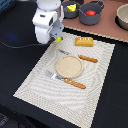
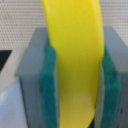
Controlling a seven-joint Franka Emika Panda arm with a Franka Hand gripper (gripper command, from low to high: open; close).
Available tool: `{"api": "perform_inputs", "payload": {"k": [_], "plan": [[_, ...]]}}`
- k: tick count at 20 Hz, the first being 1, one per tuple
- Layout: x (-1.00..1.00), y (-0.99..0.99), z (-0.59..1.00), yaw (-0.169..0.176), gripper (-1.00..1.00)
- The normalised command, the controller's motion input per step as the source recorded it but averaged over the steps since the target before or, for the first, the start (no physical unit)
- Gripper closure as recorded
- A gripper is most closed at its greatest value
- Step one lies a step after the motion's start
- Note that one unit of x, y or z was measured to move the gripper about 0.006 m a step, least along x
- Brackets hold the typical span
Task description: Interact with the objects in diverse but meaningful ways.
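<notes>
**Gripper clamped on the banana above the placemat**

Wrist view: the gripper is pinching the yellow banana between its two green pads, which press against the fruit on either side; grey finger bodies back each pad. The banana runs lengthwise through the gap and fills it from pad to pad.

Exterior view: the white arm stands over the far corner of the placemat on the exterior view's left, with the gripper pointing down. Only the end of the banana shows beneath the fingers, yellow with a green tip, held just over the mat's edge; contact with the mat cannot be judged.

On the striped placemat lie, outward from the gripper: the golden-brown bread loaf near the far edge; an orange-handled knife beside the round tan plate at the centre; and an orange-handled fork on the near side of the plate.

Beyond the mat, on the tan counter, two dark grey pots stand side by side: one holds the yellow cheese wedge, the other holds the red tomato. A pale bowl sits at the exterior view's right edge
</notes>
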Motion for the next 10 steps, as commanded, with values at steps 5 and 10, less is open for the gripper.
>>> {"api": "perform_inputs", "payload": {"k": [5, 10], "plan": [[0.47, -0.98, 0.74, 0.0, 1.0], [0.7, -0.85, 0.09, -0.027, 1.0]]}}
